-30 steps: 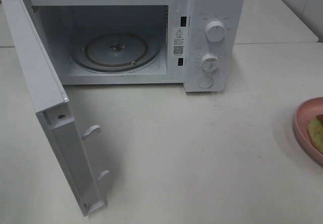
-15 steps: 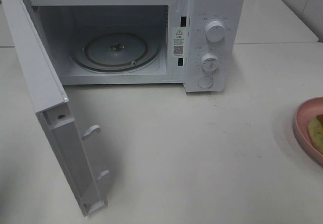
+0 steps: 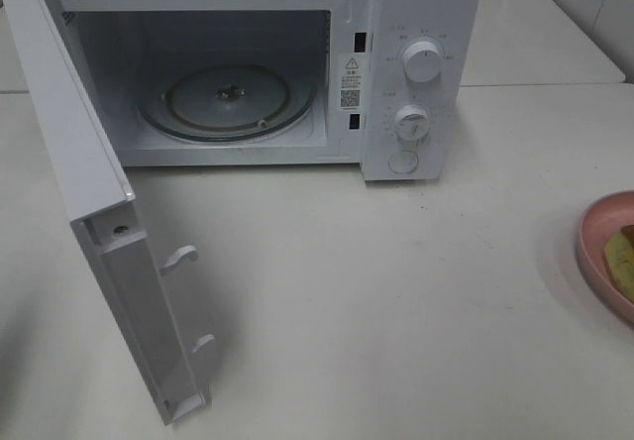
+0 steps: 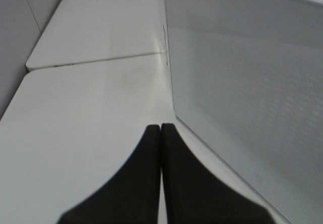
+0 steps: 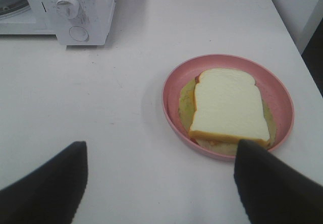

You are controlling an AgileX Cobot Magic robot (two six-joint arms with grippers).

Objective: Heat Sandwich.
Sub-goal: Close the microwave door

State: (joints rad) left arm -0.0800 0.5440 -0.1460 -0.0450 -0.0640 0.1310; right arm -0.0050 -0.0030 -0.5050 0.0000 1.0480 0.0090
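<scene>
The right tool [image 5: 160, 183] stands wide open and empty above the white counter [image 5: 101, 108]. The small white-bread sandwich [image 5: 228, 105] lies just ahead of it, nearer one fingertip, on a round pink plate [image 5: 174, 85]; its long axis seems to run roughly along the tool's reach. The left tool [image 4: 160, 133] is closed on nothing beside the white microwave's open door [image 4: 242, 82], so the right arm is judged nearer.

The open door [image 3: 89, 192] flanks the microwave [image 3: 416, 63] cavity; the table [image 3: 396, 301] before it lies bare.
</scene>
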